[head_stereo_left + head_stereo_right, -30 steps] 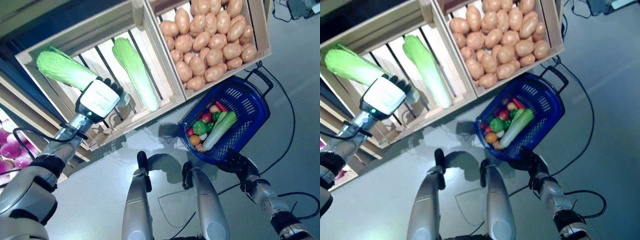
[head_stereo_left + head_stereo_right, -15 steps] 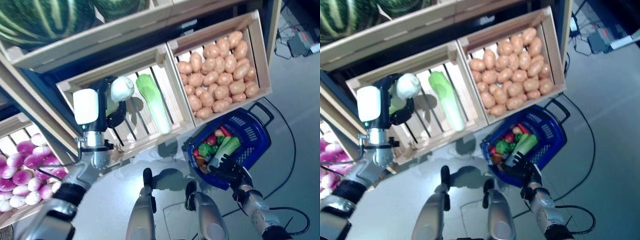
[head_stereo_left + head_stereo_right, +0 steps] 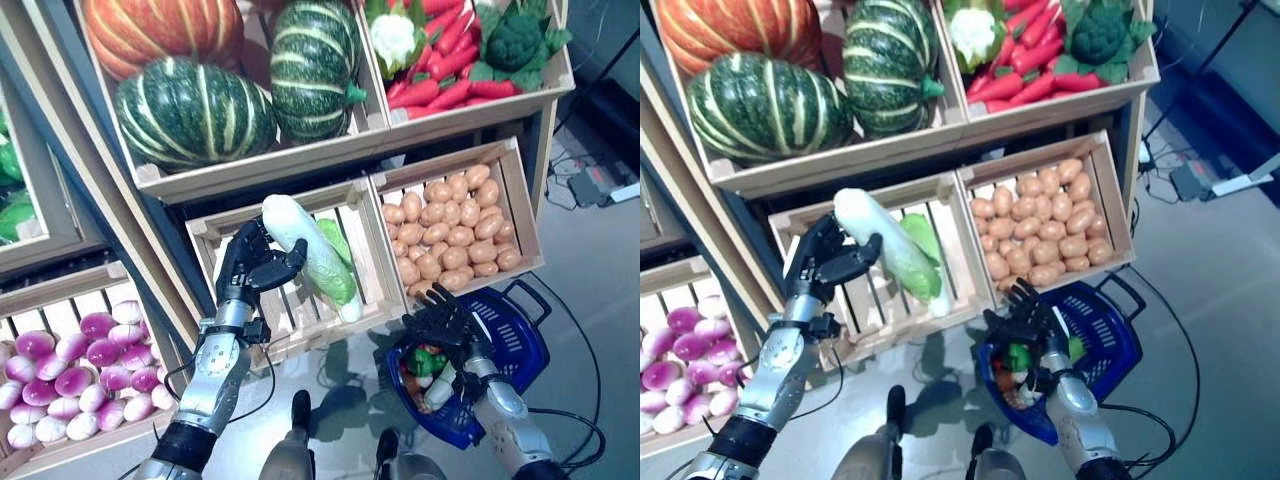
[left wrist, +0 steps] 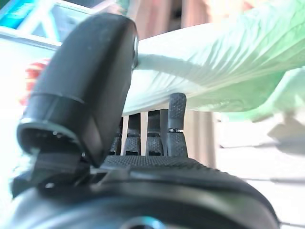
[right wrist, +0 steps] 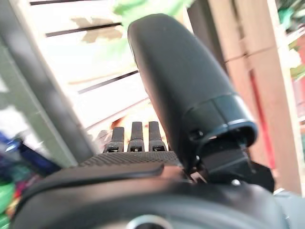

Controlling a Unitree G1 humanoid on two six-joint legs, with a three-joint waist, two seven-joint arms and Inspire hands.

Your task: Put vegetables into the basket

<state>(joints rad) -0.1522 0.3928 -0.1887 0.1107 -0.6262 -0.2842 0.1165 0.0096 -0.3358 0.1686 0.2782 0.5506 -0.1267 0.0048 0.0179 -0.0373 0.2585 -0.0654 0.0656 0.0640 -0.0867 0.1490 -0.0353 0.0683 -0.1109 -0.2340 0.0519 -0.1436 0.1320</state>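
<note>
My left hand is shut on a long napa cabbage and holds it in the air in front of a slatted wooden crate. In the left wrist view the thumb and the fingers curl round its pale green leaves. The blue plastic basket stands on the floor at the lower right. It holds a green pepper, another napa cabbage and small red and orange vegetables. My right hand is open with spread fingers above the basket's far rim.
A tall wooden stand of shelves and crates rises close in front of me. A second napa cabbage lies in the crate right behind the held one. Grey floor lies to the right of the basket.
The camera has tilted up along the stand. My left hand has lifted the cabbage out of the crate and turned it. My right hand has risen over the basket's rim.
</note>
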